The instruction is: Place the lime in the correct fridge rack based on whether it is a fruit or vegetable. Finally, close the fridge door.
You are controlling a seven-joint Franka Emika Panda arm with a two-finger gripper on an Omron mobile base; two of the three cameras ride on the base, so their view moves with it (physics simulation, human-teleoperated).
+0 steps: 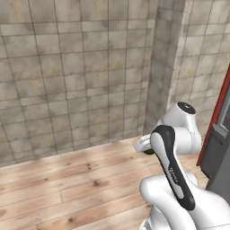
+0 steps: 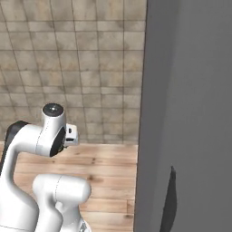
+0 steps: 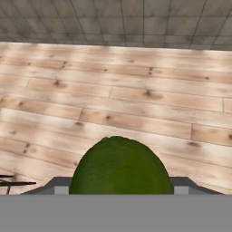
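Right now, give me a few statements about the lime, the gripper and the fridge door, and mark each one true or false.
1. The lime sits close in front of the hand camera, between the fingers. True.
2. The lime lies loose on the wooden floor. False: it is up at the gripper, above the floor.
3. The fridge door shows as a tall grey panel at the right of the right base view. True.
4. The hand camera looks into the fridge. False: it looks at wooden floor and a tiled wall.
5. The lime is orange. False: it is dark green.
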